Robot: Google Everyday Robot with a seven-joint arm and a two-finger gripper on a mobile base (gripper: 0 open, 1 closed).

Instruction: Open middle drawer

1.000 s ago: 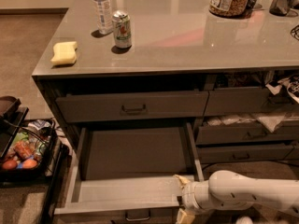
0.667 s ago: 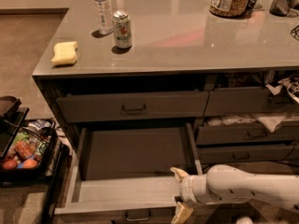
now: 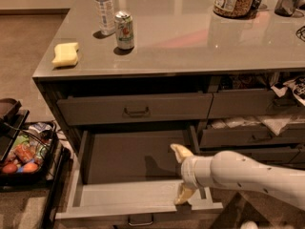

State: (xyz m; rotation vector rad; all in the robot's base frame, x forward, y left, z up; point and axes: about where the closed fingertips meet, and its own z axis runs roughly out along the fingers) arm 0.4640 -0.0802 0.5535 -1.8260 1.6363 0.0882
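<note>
Upward and slightly leftward the gripper (image 3: pixel 181 174) has been carried since the earlier frame, lifted off the drawer's front lip and now hanging over the open cavity. Its fingers (image 3: pixel 177 150) are seen spread wide, one tip over the dark drawer floor, the other down by the inside of the pale front wall. Nothing is held between them, and whether that lower tip touches the wall cannot be told.

The middle drawer (image 3: pixel 119 197) has not been shifted. It is drawn well out beneath the shut top drawer (image 3: pixel 136 109), with its small pull (image 3: pixel 140 219) at the bottom edge of view. With the drawer steady and the hand rising clear, the pull is judged finished and the task as good as done. The can (image 3: pixel 125 30) and sponge (image 3: pixel 66 54) are left undisturbed on the counter (image 3: pixel 190 42).
</note>
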